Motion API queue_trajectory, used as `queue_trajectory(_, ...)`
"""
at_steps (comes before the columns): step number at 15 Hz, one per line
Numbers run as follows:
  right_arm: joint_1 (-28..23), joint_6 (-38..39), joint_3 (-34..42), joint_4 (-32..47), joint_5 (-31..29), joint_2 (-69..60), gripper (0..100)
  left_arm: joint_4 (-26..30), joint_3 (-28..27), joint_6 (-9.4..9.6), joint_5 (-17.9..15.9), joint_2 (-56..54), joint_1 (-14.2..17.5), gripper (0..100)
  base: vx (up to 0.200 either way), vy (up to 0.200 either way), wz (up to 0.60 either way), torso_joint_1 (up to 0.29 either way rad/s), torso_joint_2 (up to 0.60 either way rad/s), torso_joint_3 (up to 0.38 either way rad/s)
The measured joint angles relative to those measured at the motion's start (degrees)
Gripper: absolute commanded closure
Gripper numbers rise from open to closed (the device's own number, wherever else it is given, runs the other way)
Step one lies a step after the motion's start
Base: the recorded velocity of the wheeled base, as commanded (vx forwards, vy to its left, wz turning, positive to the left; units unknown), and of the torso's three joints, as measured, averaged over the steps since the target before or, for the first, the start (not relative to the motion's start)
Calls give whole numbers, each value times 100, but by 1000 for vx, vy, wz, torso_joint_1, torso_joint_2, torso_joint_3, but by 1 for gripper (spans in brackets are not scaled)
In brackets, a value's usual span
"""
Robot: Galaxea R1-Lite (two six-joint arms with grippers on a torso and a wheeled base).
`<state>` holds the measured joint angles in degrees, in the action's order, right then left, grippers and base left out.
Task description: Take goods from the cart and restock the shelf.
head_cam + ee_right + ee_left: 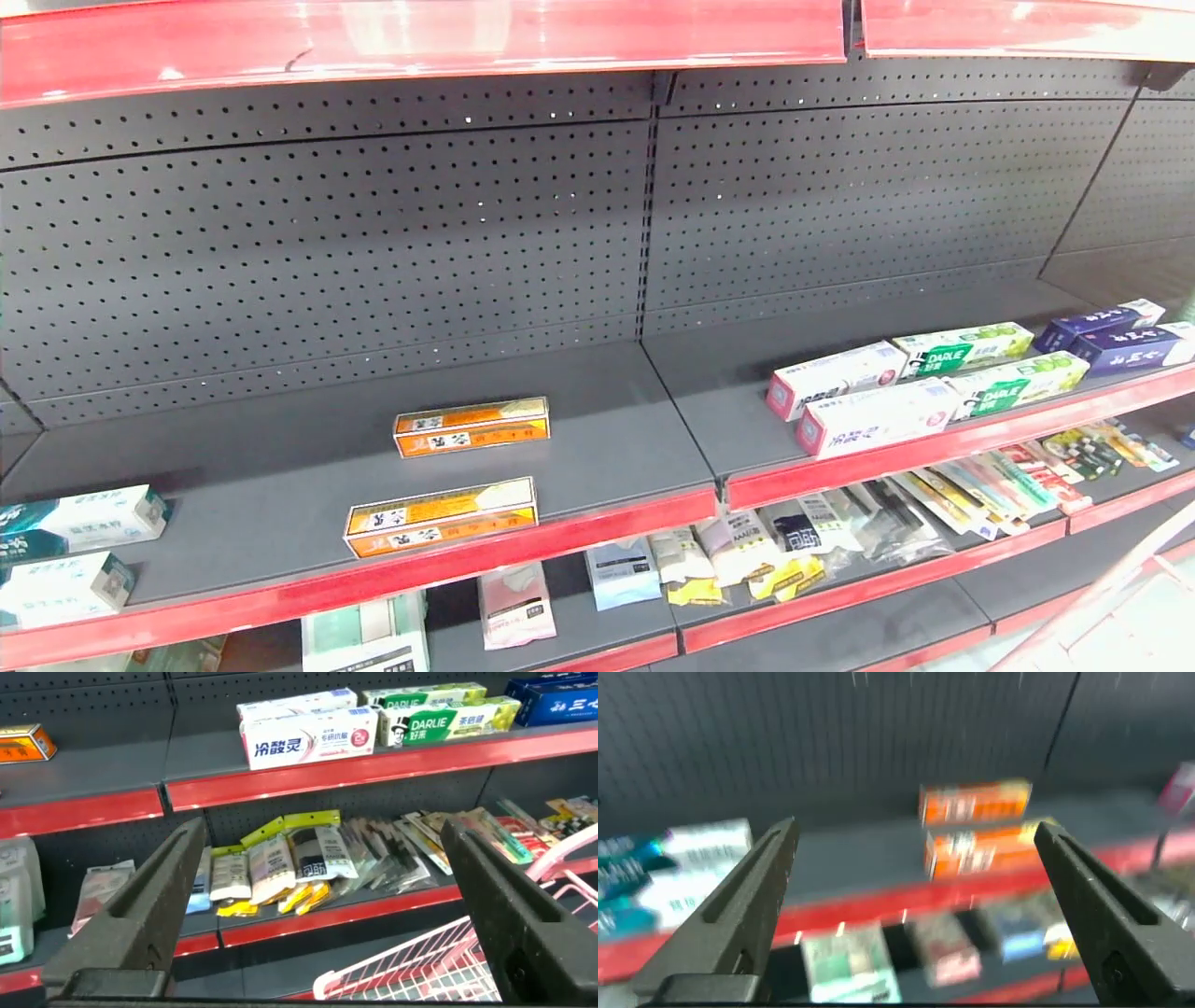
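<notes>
Left claw, right claw spread wide, empty. Orange toothpaste box, lower centre: judged light, stiff cardboard; best gripped across narrow sides, mid-length.

Head camera overlooks the shelf; both wrist cameras face it.

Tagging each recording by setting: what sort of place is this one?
Most likely a shop aisle, real or mock-up: dark pegboard-backed shelving with red price rails, toothpaste boxes lined up along the shelf front, and packaged toothbrushes on the tier below.
</notes>
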<state>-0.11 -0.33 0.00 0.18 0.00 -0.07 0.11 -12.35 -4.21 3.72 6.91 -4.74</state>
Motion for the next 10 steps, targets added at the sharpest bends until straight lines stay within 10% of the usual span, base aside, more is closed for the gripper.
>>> queue_trajectory(5,1,1,0,0,2,0,0,924,-1378,233,1111,3202,65,0,0,0,0,0,0,0)
queue_trajectory(10,0,0,0,0,2,0,0,-508,-1165,161,1292,5832,54,0,0,0,0,0,0,0)
